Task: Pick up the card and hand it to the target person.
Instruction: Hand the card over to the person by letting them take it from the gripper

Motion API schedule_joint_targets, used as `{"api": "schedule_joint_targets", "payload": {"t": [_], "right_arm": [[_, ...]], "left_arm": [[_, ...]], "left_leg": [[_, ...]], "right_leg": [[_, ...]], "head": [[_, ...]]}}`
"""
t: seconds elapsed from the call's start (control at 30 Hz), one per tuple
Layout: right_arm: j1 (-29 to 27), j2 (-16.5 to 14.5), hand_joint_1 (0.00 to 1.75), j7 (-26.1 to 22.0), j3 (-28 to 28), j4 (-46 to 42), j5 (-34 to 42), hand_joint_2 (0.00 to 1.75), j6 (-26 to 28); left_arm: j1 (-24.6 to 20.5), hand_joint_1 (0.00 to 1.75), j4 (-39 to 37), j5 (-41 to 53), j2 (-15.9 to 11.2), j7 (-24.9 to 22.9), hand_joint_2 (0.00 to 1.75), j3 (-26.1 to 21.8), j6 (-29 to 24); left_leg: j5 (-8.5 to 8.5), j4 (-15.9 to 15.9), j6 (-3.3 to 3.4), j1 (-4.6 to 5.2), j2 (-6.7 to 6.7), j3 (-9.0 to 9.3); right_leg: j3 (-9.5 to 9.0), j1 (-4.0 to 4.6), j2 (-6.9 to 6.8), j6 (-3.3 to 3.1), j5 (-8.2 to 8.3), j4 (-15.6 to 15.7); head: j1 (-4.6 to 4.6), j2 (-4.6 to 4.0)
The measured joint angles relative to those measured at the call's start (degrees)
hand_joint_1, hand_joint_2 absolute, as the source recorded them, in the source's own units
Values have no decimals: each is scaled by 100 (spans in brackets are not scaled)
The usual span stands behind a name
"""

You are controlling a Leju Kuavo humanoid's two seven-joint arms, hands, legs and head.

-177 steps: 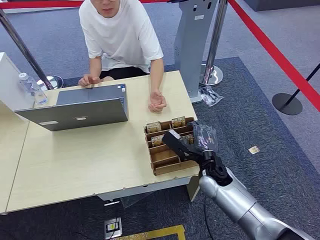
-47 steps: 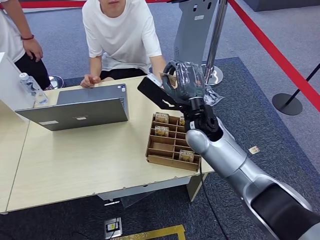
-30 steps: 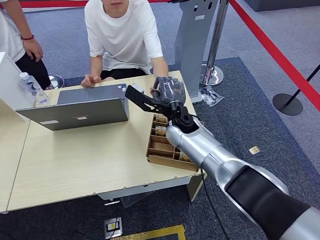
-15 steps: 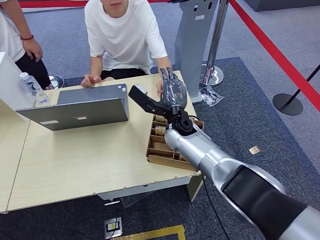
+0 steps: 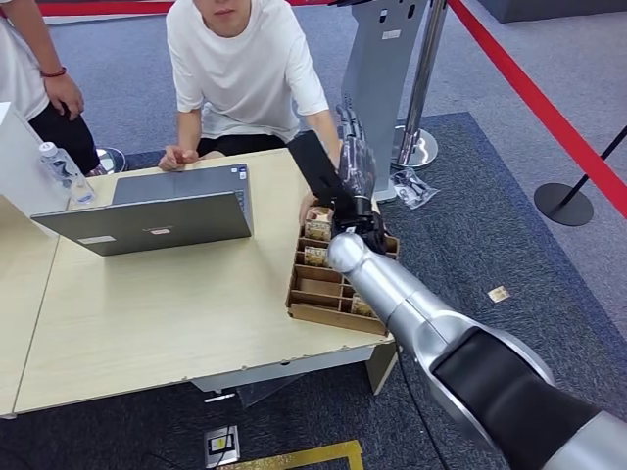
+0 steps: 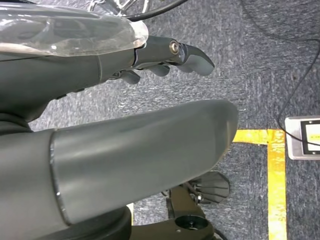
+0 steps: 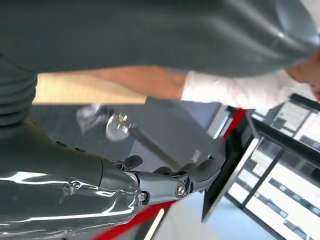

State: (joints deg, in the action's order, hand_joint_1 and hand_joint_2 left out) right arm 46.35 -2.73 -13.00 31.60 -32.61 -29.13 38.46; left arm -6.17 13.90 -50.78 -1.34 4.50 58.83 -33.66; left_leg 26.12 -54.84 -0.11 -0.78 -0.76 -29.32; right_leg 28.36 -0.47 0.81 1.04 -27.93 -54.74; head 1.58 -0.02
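My right hand [image 5: 354, 166] is raised over the far end of the wooden tray [image 5: 325, 315], fingers stretched upward and apart, holding nothing. In the right wrist view its fingers [image 7: 196, 172] reach out straight, with the person's forearm [image 7: 151, 82] just beyond. The person in a white T-shirt [image 5: 244, 59] sits behind the table, one hand [image 5: 306, 206] down by the tray's far edge under my hand. I cannot tell whether it holds a card. Small cards [image 5: 319, 230] stand in the tray's slots. My left hand [image 6: 151, 55] hangs over the carpet with loosely extended fingers and holds nothing.
An open grey laptop [image 5: 159, 211] stands on the light wooden table [image 5: 148, 323], with a water bottle [image 5: 63, 171] at the far left. A second person [image 5: 29, 78] stands at the back left. A grey stand [image 5: 384, 69] and a red barrier tape [image 5: 532, 98] lie behind the table.
My right hand lifted a card from the tray toward the seated person, then spread its fingers and turned upright; the card has left it. A second person came in at the left.
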Motion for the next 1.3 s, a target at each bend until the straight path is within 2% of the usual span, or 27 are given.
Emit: {"api": "schedule_joint_targets", "payload": {"t": [0.07,0.13,0.23,0.37,0.53,0.7,0.93,1.3], "right_arm": [[-176,-2,0,-332,-219,-356,1026,0,-122],[-461,60,0,-313,-313,-846,1820,0,-215],[-1011,262,0,-176,-317,-1659,2315,0,-145],[-1777,547,0,-217,-306,-2651,2397,175,-14],[-2526,819,0,-173,-333,-3641,1848,175,32],[-2889,963,0,-71,-499,-4307,1473,175,35],[-3006,1095,0,-12,-787,-4748,1543,175,35],[-3033,1148,0,-182,-1041,-4780,1332,175,33]], "left_arm": [[2,0,0,-97,-1,-21,0,1,-14],[5,0,0,-185,-2,-36,0,1,-31],[7,0,0,-309,-3,-46,0,1,-48],[8,0,0,-404,-8,-46,0,1,-58],[6,0,0,-417,-10,-46,0,5,-57],[4,0,0,-426,-10,-46,0,16,-51],[-2,0,0,-426,-13,-46,0,121,-43],[-15,0,0,-502,-19,-78,0,247,-58]], "left_leg": [[0,0,0,0,0,1],[0,-1,0,0,0,2],[1,-1,0,0,0,0],[2,-1,-1,0,2,0],[2,0,-1,0,3,0],[1,1,-1,0,6,1],[0,0,0,1,8,1],[0,0,0,0,8,0]], "right_leg": [[1,0,0,0,0,1],[3,0,1,0,0,2],[4,-1,1,0,0,4],[5,-1,4,0,0,5],[6,-1,5,0,0,5],[6,0,6,1,2,5],[5,-1,8,1,4,5],[6,-1,7,1,4,4]], "head": [[1,0],[1,0],[0,0],[0,0],[-1,0],[-1,0],[-1,0],[-1,0]]}}
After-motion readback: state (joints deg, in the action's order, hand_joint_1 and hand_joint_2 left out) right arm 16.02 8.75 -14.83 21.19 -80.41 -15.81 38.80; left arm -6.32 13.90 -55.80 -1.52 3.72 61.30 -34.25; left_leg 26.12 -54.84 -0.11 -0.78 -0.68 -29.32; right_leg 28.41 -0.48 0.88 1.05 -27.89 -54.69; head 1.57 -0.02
